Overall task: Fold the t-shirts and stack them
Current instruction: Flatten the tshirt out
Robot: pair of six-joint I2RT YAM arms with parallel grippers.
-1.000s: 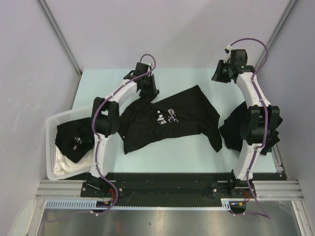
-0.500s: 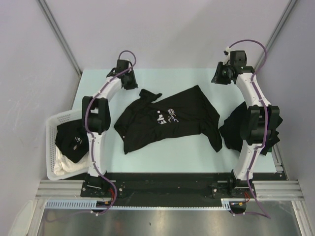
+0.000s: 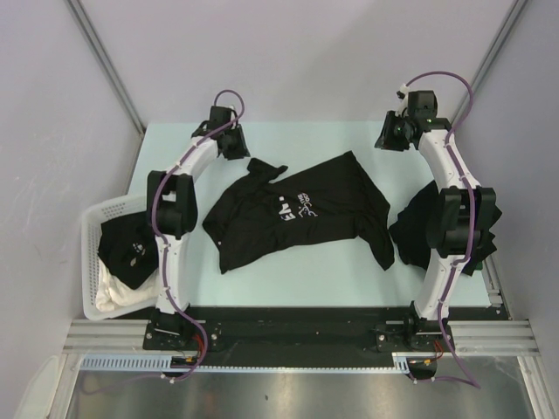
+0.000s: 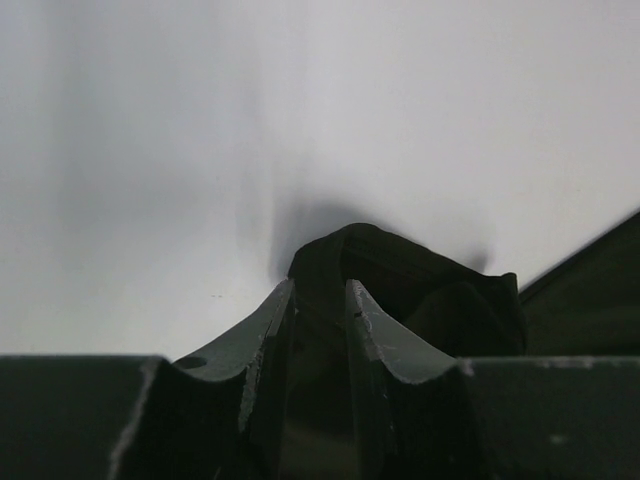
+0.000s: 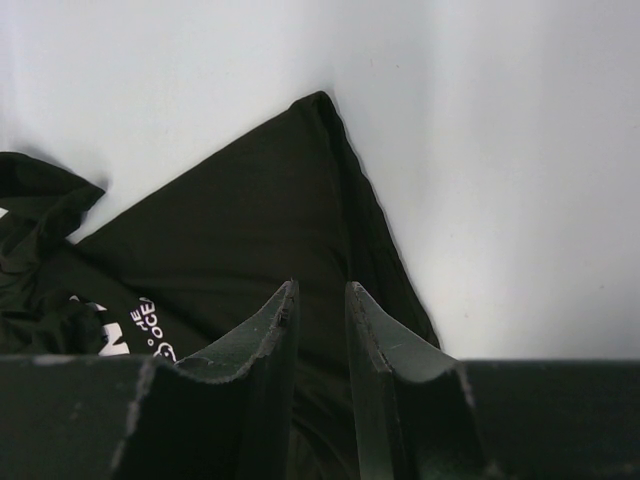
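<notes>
With left end effector [image 4: 318,292] and right end effector [image 5: 318,290] both narrowly parted and empty, the crumpled sleeve [image 3: 265,168] of the t-shirt [image 3: 332,196] risks folding in bunched.

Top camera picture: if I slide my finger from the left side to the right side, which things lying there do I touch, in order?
White plastic lattice basket → spread-out black t-shirt with white lettering → crumpled pile of black t-shirts.
</notes>
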